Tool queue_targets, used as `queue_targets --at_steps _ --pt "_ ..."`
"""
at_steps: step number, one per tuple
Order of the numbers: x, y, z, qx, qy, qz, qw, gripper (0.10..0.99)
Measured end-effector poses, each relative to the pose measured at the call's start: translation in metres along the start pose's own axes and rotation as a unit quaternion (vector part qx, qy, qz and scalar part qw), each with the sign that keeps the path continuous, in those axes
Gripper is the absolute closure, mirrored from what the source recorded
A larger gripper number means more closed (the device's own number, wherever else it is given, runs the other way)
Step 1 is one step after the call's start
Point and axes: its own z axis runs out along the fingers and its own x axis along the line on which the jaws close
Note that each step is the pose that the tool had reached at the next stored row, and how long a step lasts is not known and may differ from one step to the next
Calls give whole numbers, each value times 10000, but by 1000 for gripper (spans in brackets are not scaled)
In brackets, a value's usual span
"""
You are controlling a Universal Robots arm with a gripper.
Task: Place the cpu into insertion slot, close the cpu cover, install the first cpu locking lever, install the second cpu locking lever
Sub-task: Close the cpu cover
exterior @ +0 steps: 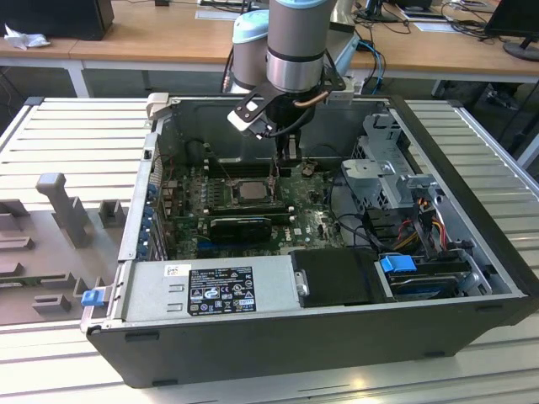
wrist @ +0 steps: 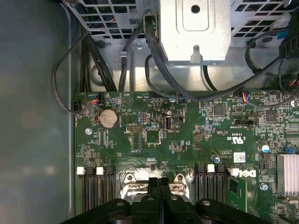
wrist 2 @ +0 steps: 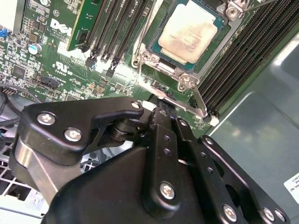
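Note:
The cpu point(wrist 2: 189, 30), a square chip with a silvery top, lies flat in the insertion slot point(wrist 2: 155, 29), whose dark rim shows beside it. The cpu cover point(wrist 2: 164, 65), a thin metal frame, stands raised at the socket's edge. A thin metal locking lever point(wrist 2: 186, 103) runs along the socket's edge. My gripper point(wrist 2: 161, 111) is shut, and its tips are at the raised cover; I cannot tell whether they press it or clamp it. In the exterior view the gripper point(exterior: 282, 164) hangs just behind the cpu point(exterior: 250, 190). In the first wrist view the gripper point(wrist: 160, 183) has its two fingers together.
Long black memory slots point(wrist 2: 114, 32) flank the socket on both sides. A black card point(exterior: 240, 225) lies in front of the socket. The drive cage point(exterior: 383, 168) and cables point(wrist: 159, 70) stand on the exterior view's right, and the power supply point(exterior: 210, 290) is at the front.

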Motion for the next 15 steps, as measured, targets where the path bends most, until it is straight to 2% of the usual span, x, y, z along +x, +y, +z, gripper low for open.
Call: queue_targets --at_steps 15 --pt "-1 -51 -1 0 0 1 10000 980"
